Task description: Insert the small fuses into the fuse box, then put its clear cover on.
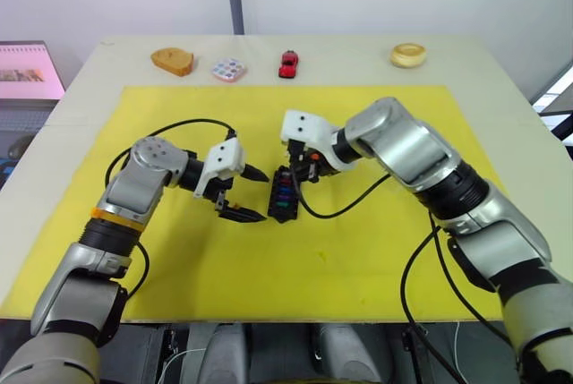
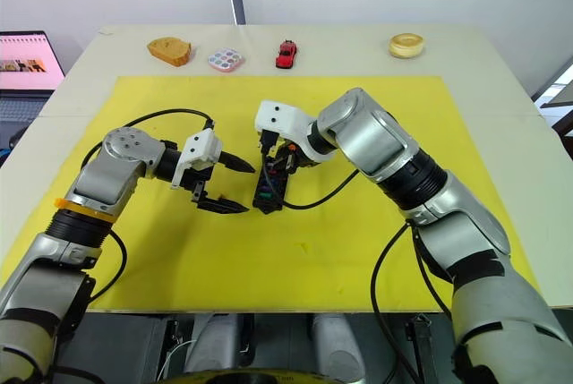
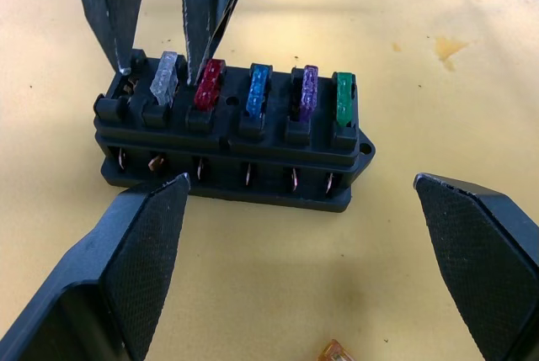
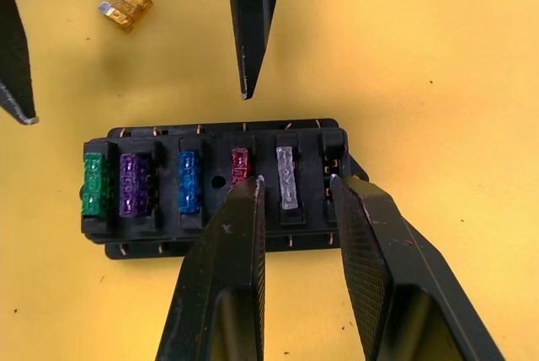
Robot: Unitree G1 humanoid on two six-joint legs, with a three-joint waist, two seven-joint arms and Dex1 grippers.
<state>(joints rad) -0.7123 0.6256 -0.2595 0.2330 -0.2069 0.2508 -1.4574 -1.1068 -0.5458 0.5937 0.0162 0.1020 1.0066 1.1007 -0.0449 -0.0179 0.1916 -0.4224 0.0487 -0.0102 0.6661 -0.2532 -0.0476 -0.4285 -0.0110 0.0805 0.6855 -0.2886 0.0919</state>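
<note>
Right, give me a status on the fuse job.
Done: five fuses sit in the fuse box, namely green, purple, blue, red and grey.
In hand: the right gripper is open, its fingers straddling the grey fuse. The left gripper hovers open beside the box, holding nothing.
Left: the amber fuse lies loose on the yellow mat, one end slot is empty, and the clear cover is not on.

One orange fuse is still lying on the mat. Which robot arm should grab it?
Probably the left. Its open gripper is on the same side of the box as the amber fuse; the right gripper straddles the grey fuse.
</note>
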